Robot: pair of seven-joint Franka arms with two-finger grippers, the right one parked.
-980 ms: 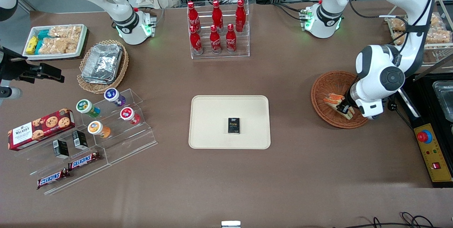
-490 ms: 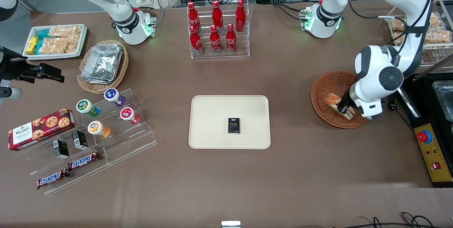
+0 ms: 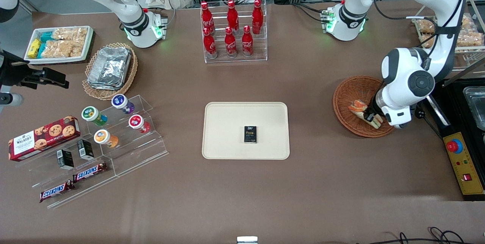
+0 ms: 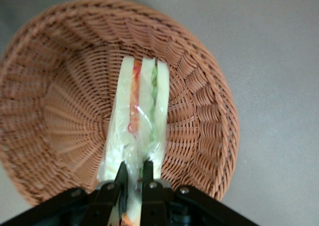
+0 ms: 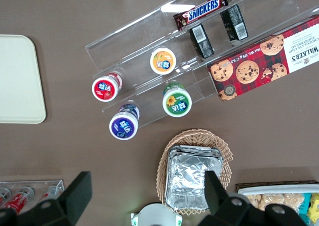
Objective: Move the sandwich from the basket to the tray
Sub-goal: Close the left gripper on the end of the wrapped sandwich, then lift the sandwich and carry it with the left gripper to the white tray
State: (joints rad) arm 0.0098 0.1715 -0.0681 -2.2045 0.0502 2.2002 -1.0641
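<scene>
Sandwich [image 4: 138, 117] pinched by the gripper [image 4: 133, 180] inside the basket [image 3: 354, 102].
Seen from the wrist, the two dark fingers [image 4: 148, 186] are clenched on the wrapped wedge near one end, its orange and green filling edge facing the camera and the woven bowl all around it. From the front, the sandwich [image 3: 363, 112] sits within the basket rim, in the part nearer the camera, with the gripper [image 3: 369, 116] over it and the arm's white wrist covering the basket's edge toward the working arm's end of the table. Well apart from the basket, toward the parked arm's end, lies the tray [image 3: 227, 122], carrying a small black box [image 3: 250, 134].
</scene>
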